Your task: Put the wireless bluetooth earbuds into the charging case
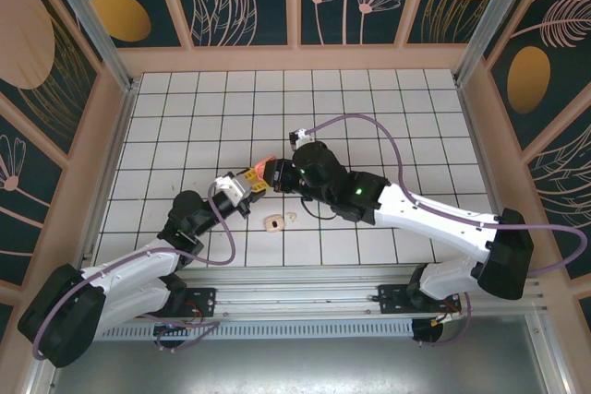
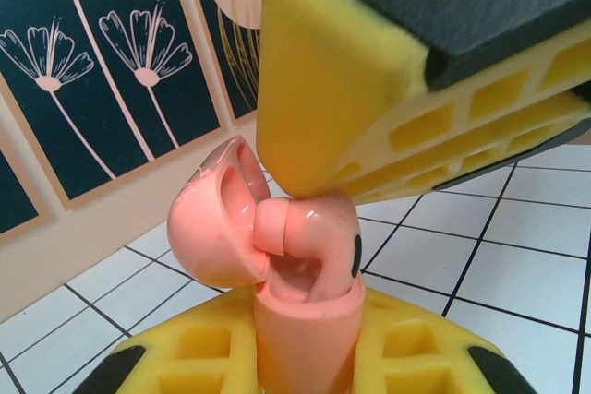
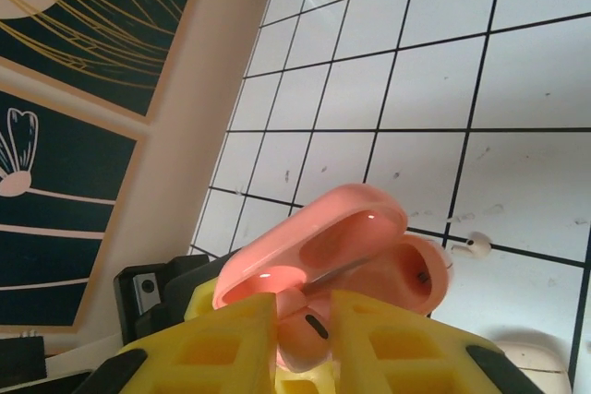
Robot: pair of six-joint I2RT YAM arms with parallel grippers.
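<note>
At the mouth of the open pink case [image 2: 220,232], the right gripper [image 3: 305,320] pinched a pink earbud [image 2: 314,239]; the left gripper [image 2: 305,352] clamped the case's base.

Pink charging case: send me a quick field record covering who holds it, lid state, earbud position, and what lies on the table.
case: pink charging case, lid open
case holder: left end effector, shut on the case body
earbud: pink earbud, stem down in the case opening, head above the rim
earbud holder: right end effector, shut on it
on table: cream earbud lying loose beside cream case
insertion: not yet complete
</note>
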